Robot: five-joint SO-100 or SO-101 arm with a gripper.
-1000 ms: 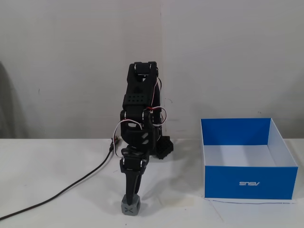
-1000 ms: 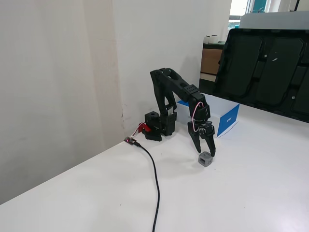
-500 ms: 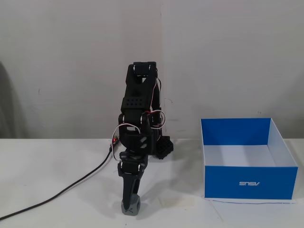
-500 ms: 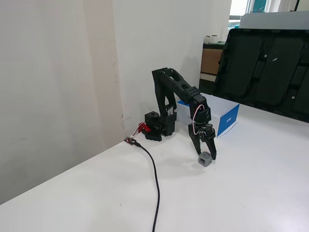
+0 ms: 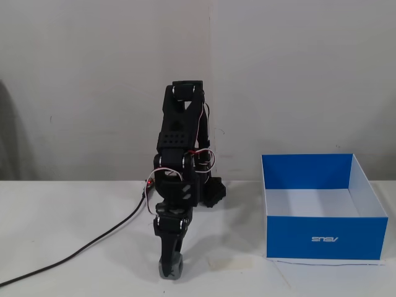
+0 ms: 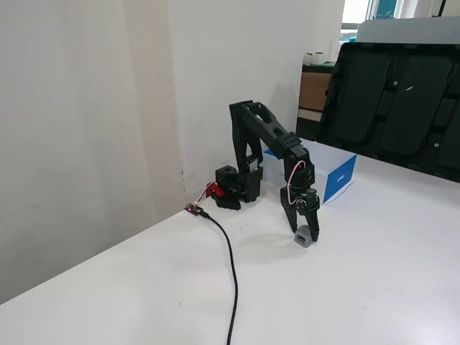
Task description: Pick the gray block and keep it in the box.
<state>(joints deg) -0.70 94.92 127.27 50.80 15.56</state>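
The gray block [image 5: 170, 271] sits on the white table near its front edge, mostly covered by the black gripper [image 5: 171, 263] that reaches straight down onto it. In the side fixed view the two fingers straddle the block [image 6: 305, 239], one on each side, and the gripper [image 6: 305, 231] still looks open around it. The block rests on the table. The blue box [image 5: 325, 238] with a white floor stands to the right of the arm, open at the top and with nothing in it. From the side view the box [image 6: 341, 178] lies behind the arm.
A black cable [image 5: 74, 253] runs from the arm's base across the table's left part to the front edge [image 6: 231, 273]. The arm's base [image 6: 233, 188] stands by the wall. A large black panel [image 6: 395, 100] leans at the table's far side.
The gripper has dropped lower over the gray block, so that its fingers now reach down around it. The block and the box have not moved.
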